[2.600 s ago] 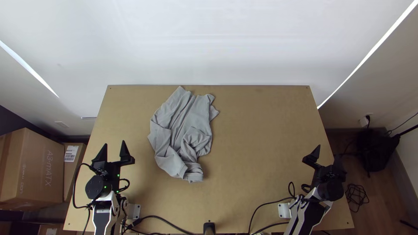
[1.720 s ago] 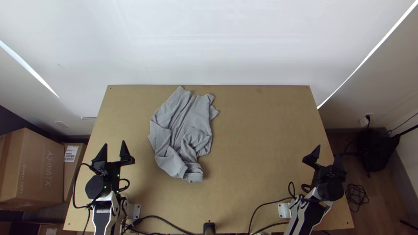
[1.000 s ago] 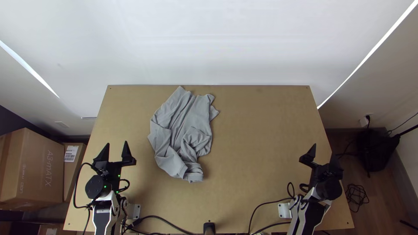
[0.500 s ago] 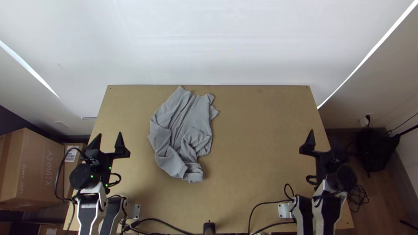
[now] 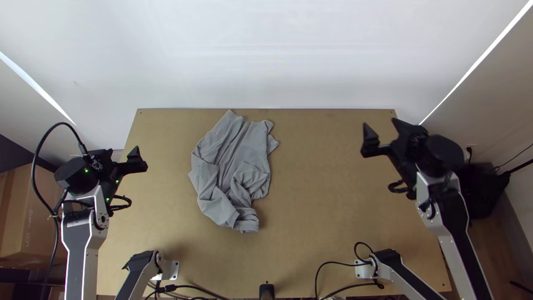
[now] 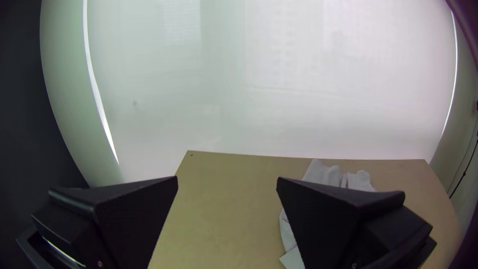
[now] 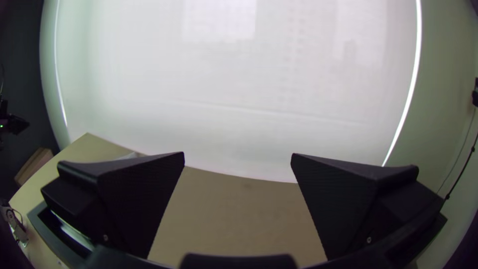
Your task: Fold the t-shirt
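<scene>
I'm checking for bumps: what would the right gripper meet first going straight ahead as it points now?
Likely the white wall beyond the table, as the right gripper is high enough to clear the tabletop. The t-shirt lies off to its left.

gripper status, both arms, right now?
Left gripper: open, fingers wide apart, holding nothing, left of the t-shirt in the top view.
Right gripper: open, fingers wide apart, holding nothing, over the table's right side.

Top view: wht blind (image 5: 266,50) @ 12 o'clock, light strips (image 5: 476,61) @ 10 & 2, cardboard box (image 5: 19,239) @ 8, wood flr (image 5: 502,258) @ 4.
</scene>
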`<action>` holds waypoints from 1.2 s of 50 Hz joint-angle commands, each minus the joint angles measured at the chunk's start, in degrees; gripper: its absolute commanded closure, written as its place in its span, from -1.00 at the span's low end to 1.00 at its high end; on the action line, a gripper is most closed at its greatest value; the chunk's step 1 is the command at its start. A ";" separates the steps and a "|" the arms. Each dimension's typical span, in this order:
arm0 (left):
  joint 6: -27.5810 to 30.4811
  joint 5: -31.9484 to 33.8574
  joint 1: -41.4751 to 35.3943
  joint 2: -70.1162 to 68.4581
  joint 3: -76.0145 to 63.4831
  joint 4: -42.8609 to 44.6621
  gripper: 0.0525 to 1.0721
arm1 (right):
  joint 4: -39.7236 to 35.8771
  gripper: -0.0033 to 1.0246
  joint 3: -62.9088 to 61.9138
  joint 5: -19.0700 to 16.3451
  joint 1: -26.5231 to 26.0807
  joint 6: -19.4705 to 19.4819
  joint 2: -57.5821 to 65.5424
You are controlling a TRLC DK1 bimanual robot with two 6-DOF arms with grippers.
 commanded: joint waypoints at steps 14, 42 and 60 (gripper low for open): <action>4.51 17.07 18.66 -0.13 3.14 -15.21 -0.92 | -10.86 -0.92 11.66 3.30 23.88 10.08 16.64; 5.83 19.80 24.98 -5.66 -0.47 -21.89 -0.92 | -17.89 -0.92 14.03 -17.97 38.83 36.80 35.89; -0.23 19.71 22.96 -9.27 -5.04 -20.48 -0.92 | -22.11 -0.90 22.03 -25.44 48.23 44.01 46.26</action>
